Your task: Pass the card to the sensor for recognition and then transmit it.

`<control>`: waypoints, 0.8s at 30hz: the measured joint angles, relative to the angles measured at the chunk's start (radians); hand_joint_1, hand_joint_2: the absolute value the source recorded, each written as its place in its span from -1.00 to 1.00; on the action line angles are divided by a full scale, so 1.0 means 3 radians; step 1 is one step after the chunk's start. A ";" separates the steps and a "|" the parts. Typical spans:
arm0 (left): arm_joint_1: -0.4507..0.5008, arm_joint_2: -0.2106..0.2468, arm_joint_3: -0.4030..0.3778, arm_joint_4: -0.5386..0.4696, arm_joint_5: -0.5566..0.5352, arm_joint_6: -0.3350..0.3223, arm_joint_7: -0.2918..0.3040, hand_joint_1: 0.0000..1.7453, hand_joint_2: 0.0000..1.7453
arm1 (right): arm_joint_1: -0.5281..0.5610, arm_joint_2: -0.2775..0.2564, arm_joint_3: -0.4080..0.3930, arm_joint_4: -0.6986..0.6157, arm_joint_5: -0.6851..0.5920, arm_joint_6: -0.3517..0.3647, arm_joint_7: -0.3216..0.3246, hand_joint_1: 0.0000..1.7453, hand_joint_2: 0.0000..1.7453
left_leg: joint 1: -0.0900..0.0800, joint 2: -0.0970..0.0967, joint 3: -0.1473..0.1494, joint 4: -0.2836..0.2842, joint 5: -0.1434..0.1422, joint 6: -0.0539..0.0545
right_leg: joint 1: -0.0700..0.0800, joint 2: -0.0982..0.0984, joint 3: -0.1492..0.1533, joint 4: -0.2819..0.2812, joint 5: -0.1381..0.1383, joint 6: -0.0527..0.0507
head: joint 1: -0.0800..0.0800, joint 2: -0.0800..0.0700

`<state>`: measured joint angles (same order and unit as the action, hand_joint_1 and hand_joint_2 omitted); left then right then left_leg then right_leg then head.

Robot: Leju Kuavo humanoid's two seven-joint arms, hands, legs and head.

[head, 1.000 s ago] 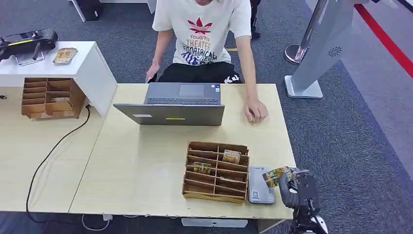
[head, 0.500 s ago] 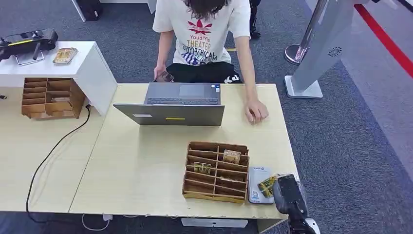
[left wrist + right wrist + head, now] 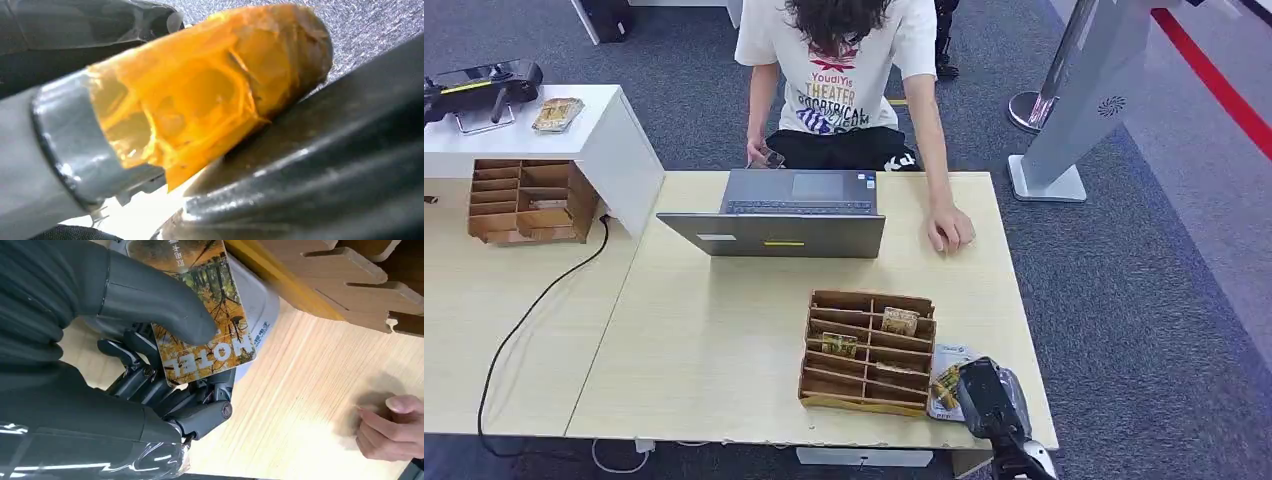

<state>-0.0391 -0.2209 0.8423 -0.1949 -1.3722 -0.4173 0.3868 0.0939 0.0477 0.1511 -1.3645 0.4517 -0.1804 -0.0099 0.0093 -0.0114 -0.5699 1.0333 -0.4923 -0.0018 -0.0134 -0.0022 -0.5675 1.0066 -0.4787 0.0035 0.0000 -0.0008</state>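
My right hand (image 3: 986, 398) reaches over the table's near right corner and pinches a hotel card (image 3: 946, 383) with an autumn-tree print. In the right wrist view the thumb (image 3: 155, 302) presses the card (image 3: 210, 335) against the fingers. The card lies flat just above the grey card sensor (image 3: 262, 307). That sensor (image 3: 954, 352) sits right of the wooden slotted organizer (image 3: 867, 350); I cannot tell whether card and sensor touch. The left wrist view shows my left hand (image 3: 200, 100) very close, one part wrapped in orange tape, its pose unclear.
A person sits at the table's far side behind an open laptop (image 3: 789, 215), one hand (image 3: 949, 228) resting on the wood. The organizer holds a few more cards (image 3: 900, 320). A second organizer (image 3: 524, 200) stands at the far left. The table edge lies just right of the sensor.
My right hand has moved left and down with the card, from beyond the table's right edge to over the sensor. The person has leaned forward and raised a small object.
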 joint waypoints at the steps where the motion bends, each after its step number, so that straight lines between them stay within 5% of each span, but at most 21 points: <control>1: 0.0000 0.0000 0.0000 0.0000 0.0000 0.0000 0.0000 -1.00 -1.00 | 0.0000 0.0000 0.0000 0.0000 0.0000 0.0000 0.0000 1.00 1.00 | 0.0000 0.0000 0.0000 0.0000 0.0000 0.0000 | 0.0000 0.0000 0.0000 0.0000 0.0000 0.0000 | 0.0000 0.0000; 24: -0.0003 0.0000 0.0020 0.0000 -0.0024 -0.0011 0.0000 -1.00 -1.00 | -0.0230 -0.0017 0.0193 0.0027 0.0768 -0.0170 0.0268 1.00 1.00 | 0.0000 0.0001 0.0001 0.0000 0.0001 0.0000 | 0.0000 0.0001 0.0000 0.0001 0.0000 0.0000 | 0.0000 0.0000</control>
<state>-0.0400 -0.2209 0.8484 -0.1949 -1.3794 -0.4208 0.3868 0.0250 0.0427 0.2091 -1.3565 0.6821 -0.2316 0.0706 0.0093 -0.0112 -0.5695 1.0333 -0.4921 -0.0019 -0.0134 -0.0018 -0.5675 1.0070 -0.4786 0.0033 0.0000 -0.0008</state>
